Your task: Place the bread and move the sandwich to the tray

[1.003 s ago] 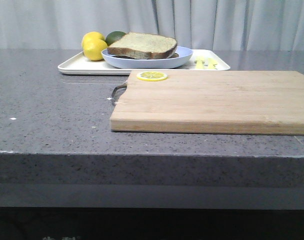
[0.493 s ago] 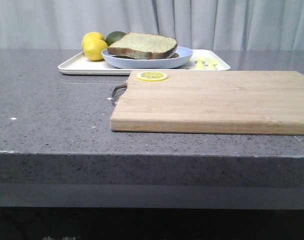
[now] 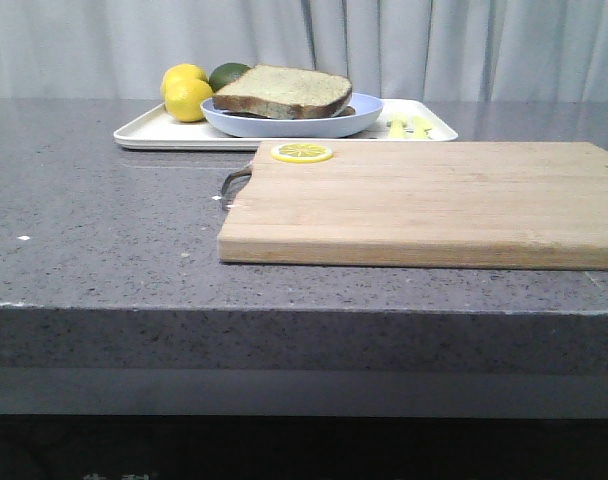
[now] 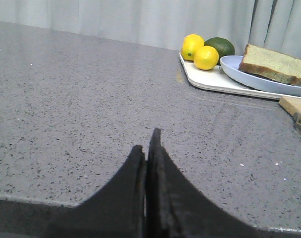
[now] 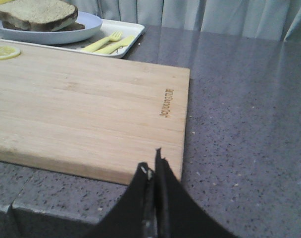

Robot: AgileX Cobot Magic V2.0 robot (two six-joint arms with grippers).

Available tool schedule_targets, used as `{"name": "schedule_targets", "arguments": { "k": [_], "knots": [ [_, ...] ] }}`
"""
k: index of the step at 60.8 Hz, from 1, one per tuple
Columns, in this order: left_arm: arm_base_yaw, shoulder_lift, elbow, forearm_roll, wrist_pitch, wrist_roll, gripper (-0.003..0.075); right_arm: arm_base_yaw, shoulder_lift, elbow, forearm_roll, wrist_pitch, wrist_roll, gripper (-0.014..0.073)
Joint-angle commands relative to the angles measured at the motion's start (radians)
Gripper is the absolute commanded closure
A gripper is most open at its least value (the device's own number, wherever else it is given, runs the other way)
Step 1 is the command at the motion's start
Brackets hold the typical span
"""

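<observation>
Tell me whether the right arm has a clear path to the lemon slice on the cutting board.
Probably yes. The right gripper hangs shut near the cutting board's near edge, and only bare board lies between it and the lemon slice at the far corner. Whether the arm stretches that far is uncertain.

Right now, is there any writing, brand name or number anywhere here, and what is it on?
Small dark branded print near one end of the wooden cutting board, at: it is turned sideways and too small and blurred to read.
White tray, blue plate, bread, lemons, lemon slice: no writing shows.
</observation>
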Motion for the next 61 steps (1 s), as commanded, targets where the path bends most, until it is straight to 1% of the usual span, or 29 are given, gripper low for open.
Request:
{"name": "schedule_targets", "arguments": {
  "k": [1,10,21,27,35,61],
  "knots": [
    [0.002,-0.02,0.005,-0.008,-0.084,-0.007,0.0738,-0.002,-0.052,-0.002,0.003,0.019,-0.002,0.0703],
    [0.002,-0.02,0.005,-0.008,-0.084,-0.007,0.0738,-0.016,-0.145,-0.002,0.004,0.134,-0.002,0.0703],
    [0.002,-0.02,0.005,-0.008,-0.084,-0.007,0.0738,-0.057,-0.243,-0.002,0.004,0.192,-0.002,0.0703],
    [0.002,-0.02,0.005,-0.008,-0.084,-0.007,0.0738,-0.079,-0.286,-0.002,0.004,0.205,-0.002,0.0703],
    [0.002,-0.02,0.005,-0.008,-0.084,-0.007,0.0738,-0.096,-0.284,-0.002,0.004,0.214,-0.002,0.0703],
    [0.002,-0.02,0.005,-0.008,-0.084,-0.007,0.0738,-0.096,-0.284,-0.002,0.004,0.216,-0.002,0.0703]
  ]
}}
